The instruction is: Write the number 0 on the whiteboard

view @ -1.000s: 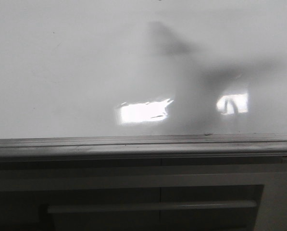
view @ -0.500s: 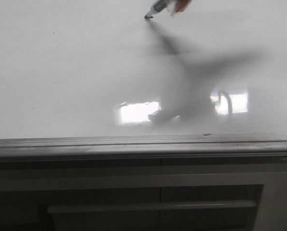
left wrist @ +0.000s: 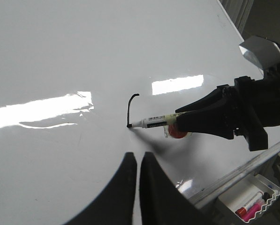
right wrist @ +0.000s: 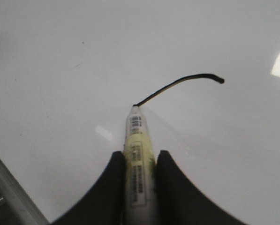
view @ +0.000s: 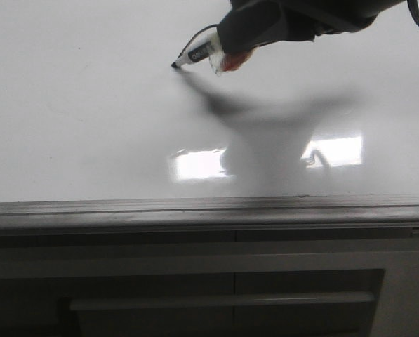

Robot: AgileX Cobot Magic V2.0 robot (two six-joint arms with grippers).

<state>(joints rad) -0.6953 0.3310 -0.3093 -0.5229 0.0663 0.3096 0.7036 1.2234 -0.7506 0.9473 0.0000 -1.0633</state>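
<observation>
Your right gripper [right wrist: 139, 164] has its jaws pinching the marker [right wrist: 139, 154], tip pressed on the whiteboard [view: 76, 126] at the end of a short curved black stroke [right wrist: 177, 84]. That stroke is the start of the number 0 [left wrist: 130, 110]: in the left wrist view it is only a hook running from the tip, so I judge most of the loop is left to draw. Your left gripper [left wrist: 137, 161] hangs just off the board near the tip, jaws slightly apart and holding nothing. A tray of spare markers [left wrist: 252, 204] sits beyond the board's rail [view: 209, 207]
</observation>
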